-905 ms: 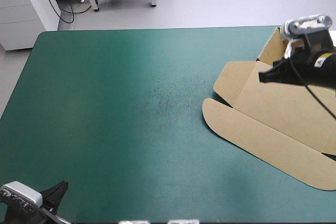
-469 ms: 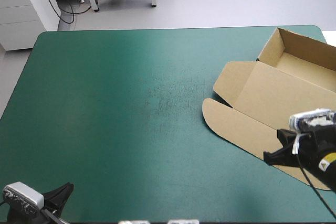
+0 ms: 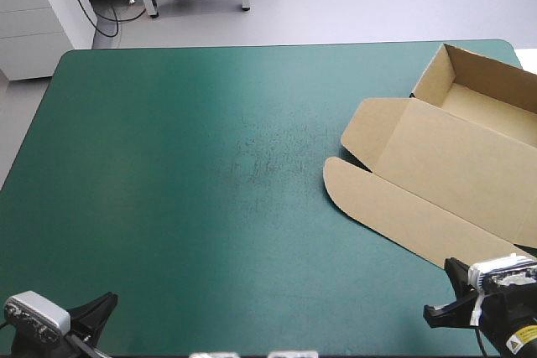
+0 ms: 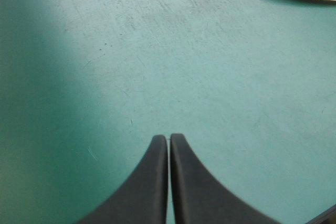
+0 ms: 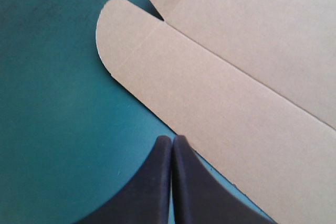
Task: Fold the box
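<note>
Our left pincer, two black fin-shaped fingers pressed together on nothing, sits at the near left corner of the teal-green desk. The brown cardboard box lies far right, tray open, lid flat toward us, long axis diagonal. Our right pincer is closed and empty too, beside the lid's edge.

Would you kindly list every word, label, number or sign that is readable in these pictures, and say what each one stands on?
Brown cardboard box: no print on any face that shows.
Teal-green table cover: no text, only faint scuffs.
Small yellow sticker on the robot's right wrist: too small to read.
Readable texts: none.
</note>
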### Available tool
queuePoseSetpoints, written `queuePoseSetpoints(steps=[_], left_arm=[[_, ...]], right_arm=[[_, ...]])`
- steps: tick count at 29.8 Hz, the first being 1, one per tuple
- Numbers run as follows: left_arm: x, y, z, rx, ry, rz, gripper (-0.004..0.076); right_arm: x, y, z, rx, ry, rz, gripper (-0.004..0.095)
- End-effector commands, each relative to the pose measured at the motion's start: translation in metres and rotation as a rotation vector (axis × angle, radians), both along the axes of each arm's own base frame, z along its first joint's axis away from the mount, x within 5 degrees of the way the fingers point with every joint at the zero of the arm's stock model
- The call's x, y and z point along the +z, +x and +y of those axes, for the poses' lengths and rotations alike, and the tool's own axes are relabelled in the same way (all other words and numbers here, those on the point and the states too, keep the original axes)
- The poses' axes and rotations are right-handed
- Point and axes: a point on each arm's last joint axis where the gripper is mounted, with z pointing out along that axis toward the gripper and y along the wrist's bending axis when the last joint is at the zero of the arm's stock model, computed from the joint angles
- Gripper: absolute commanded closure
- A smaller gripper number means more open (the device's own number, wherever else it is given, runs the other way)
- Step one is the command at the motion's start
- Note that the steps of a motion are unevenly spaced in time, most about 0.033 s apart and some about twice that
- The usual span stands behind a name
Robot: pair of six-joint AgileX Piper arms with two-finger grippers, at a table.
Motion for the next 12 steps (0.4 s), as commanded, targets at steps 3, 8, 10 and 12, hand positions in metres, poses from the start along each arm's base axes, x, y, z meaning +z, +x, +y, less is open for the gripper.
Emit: queuePoseSetpoints(steps=[3,8,10,12], left_arm=[[0.0114,0.0023,-0.0021,-0.004,-0.052,-0.054,0.0731],[0.0037,0.0035,-0.0027,-0.008,-0.036,-0.011,0.0731],[0.0037,0.0035,-0.0027,-0.008,-0.035,-0.012,0.0731],[0.0037,0.0035,-0.0027,-0.008,-0.035,-0.012,0.0731]], right_arm=[[0.0142,-0.0012,-0.0006,-0.006,0.022,-0.118,0.0924],[0.0142,-0.0012,-0.0006,-0.006,0.022,-0.118,0.0924],[0.0142,-0.0012,-0.0006,-0.006,0.022,-0.118,0.0924],[0.0142,-0.0012,-0.0006,-0.006,0.022,-0.118,0.0924]])
